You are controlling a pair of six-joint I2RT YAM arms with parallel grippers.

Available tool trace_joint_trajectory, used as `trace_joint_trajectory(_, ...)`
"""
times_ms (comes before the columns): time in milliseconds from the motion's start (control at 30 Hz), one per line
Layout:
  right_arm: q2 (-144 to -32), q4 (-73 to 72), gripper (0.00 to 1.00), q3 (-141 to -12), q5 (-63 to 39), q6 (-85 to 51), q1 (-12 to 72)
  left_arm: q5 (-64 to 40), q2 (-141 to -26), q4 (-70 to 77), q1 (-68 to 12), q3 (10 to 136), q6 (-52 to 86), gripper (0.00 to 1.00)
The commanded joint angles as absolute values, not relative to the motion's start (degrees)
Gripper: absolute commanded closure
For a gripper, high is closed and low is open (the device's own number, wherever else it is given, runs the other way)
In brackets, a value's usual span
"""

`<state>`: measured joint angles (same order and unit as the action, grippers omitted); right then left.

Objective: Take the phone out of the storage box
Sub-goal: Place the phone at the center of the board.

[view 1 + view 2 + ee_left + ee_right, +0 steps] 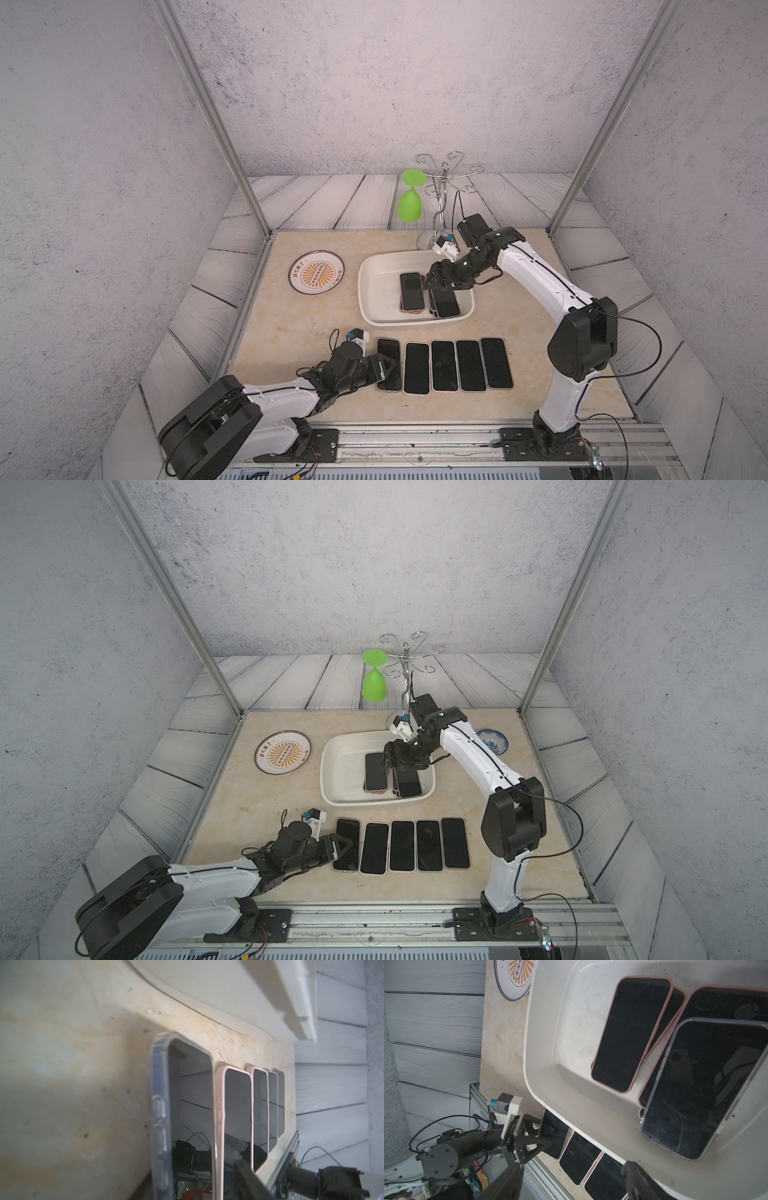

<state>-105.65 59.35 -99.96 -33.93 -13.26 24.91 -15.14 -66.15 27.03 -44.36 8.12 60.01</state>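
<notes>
Broadly, a beige, marble-veined desk (316, 320) fills a booth of rough grey walls, pale plank-printed skirting and two slanted aluminium posts. Behind the right jaws stands a chrome wire rack (446, 183) with a translucent green goblet (410, 201) hung bowl-down. Well off to their left lies a round orange-sunburst plate (316, 273), and a top view shows a small blue-and-white bowl (492, 741) beyond the right arm (540, 274).

The storage box (365, 299) — glossy white plastic, shallow, round-cornered, its floor speckled with dark grit — sits directly under the right jaws, which hang spread wide with nothing between them. Just below them a clear-cased phone (702, 1088) lies screen-up on top of other phones. Beside it, toward the plate, a pink-cased phone (631, 1032) rests slightly askew on another. Their long axes run from the box's far rim to its near rim, in line with the robot's reach.

The left jaws sit low over the desk, spread apart at the near left edge of the end phone (390, 353), a flat slab of black glass in a clear bumper; whether they touch it I cannot tell. To the right of these jaws four more phones (444, 365) complete the row — side by side, screens up, parallel, long axes matching those in the box.
</notes>
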Motion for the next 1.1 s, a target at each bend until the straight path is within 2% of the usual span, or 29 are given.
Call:
trace_joint_trajectory(0,-108.09,59.46,0.18,-101.65,-33.23,-13.34,25.2,-14.01,-64.15,9.91,-44.69,6.35,58.86,0.02)
trace_joint_trajectory(100,-110.65,60.12,0.18,-104.67,-30.5,-13.91,26.44,-13.2,-61.55,3.13,-44.69,8.17,57.49,0.02)
trace_joint_trajectory(233,-115.17,60.92,0.18,-109.57,-27.41,-15.33,27.93,-11.83,-61.19,1.9,-44.64,9.66,56.61,0.02)
trace_joint_trajectory(500,-121.09,62.8,0.18,-116.85,-21.05,-16.11,27.9,-10.81,-70.67,3.85,-44.65,12.76,56.16,0.02)
trace_joint_trajectory(667,-127.39,69.11,0.18,-125.58,-16.42,-15.2,29.2,-12.54,-73.55,4.5,-44.65,14.12,55.57,0.02)
trace_joint_trajectory(800,-130.61,69.66,0.17,-128.0,-13.69,-15.89,30.79,-12.57,-70.86,3.44,-44.65,10.03,58.34,0.02)
trace_joint_trajectory(933,-133.58,69.12,0.15,-130.26,-12.0,-16.92,32.05,-12.04,-64.95,-5.23,-44.66,9.57,57.49,0.02)
trace_joint_trajectory(1067,-137.57,70.37,0.14,-134.52,-9.87,-17.93,32.86,-11.99,-64.09,-11.96,-44.65,11.39,55.66,0.01)
